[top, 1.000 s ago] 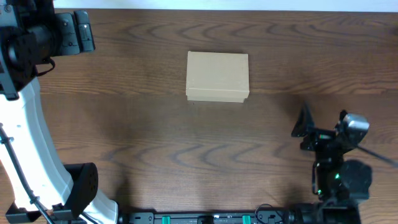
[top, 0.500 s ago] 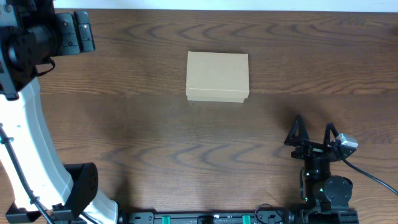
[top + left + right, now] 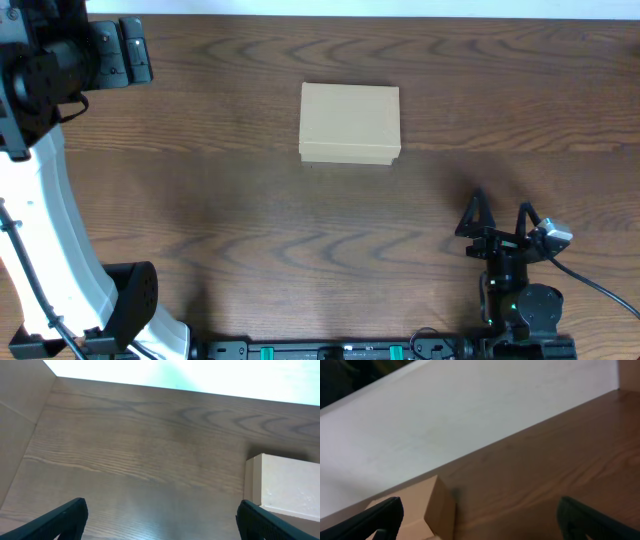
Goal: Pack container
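Small tan-brown rectangular cardboard box [image 3: 350, 120], lid down, lies long axis crosswise on the counter [image 3: 250, 220]. Right jaws, spread wide and empty, stand nearer, front-right of the box; left jaws likewise spread, empty.

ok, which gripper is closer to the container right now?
Right. The right gripper sits open off the container's near right corner; the left gripper is back toward the table's far left corner, farther off.
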Tool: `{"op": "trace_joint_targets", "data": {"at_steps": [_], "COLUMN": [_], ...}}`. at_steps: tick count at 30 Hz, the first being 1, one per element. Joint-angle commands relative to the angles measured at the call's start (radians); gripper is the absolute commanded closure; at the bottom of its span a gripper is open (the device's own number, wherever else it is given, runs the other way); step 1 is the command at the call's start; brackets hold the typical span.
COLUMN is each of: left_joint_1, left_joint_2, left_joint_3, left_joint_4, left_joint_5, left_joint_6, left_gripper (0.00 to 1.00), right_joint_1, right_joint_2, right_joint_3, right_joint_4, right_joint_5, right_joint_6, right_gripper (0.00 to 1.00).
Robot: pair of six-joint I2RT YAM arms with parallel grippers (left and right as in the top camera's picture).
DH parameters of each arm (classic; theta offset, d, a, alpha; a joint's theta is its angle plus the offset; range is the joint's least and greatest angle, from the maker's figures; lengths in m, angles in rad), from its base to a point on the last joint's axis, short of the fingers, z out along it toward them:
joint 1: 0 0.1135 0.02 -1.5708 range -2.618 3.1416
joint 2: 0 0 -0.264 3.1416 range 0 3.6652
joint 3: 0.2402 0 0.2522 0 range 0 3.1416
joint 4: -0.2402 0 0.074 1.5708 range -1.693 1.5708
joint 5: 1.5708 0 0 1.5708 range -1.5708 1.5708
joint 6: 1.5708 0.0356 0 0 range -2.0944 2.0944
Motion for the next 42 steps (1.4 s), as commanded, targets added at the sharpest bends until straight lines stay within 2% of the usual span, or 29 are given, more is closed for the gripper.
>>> {"op": "trace_joint_targets", "data": {"at_steps": [1,9,33,37,42], "left_joint_1": [0.002,0.002,0.002,0.000,0.000], "left_joint_2": [-0.004,-0.004,-0.002,-0.051,-0.227], "left_joint_3": [-0.004,-0.004,-0.004,-0.018,-0.177], "left_joint_4": [-0.024,-0.024,-0.024,-0.023,-0.023], "left_joint_5": [-0.013,-0.013,-0.013,-0.013,-0.013], "left_joint_6": [0.000,0.000,0.000,0.000,0.000], "left_gripper": [0.05,0.05,0.05,0.05,0.05], "right_joint_1": [0.010,0.010,0.010,0.010,0.010], "right_joint_2": [-0.009,-0.009,-0.009,-0.009,-0.009], "right_joint_3": [-0.016,-0.069,-0.069,-0.069,-0.069], "right_joint_4": [-0.005,-0.031,-0.028,-0.028,-0.028], "right_joint_5": [-0.002,-0.003,-0.005,-0.005,-0.005], "right_joint_6": [0.015,0.015,0.014,0.014,0.014], "right_gripper": [0.01,0.01,0.01,0.01,0.01]}}
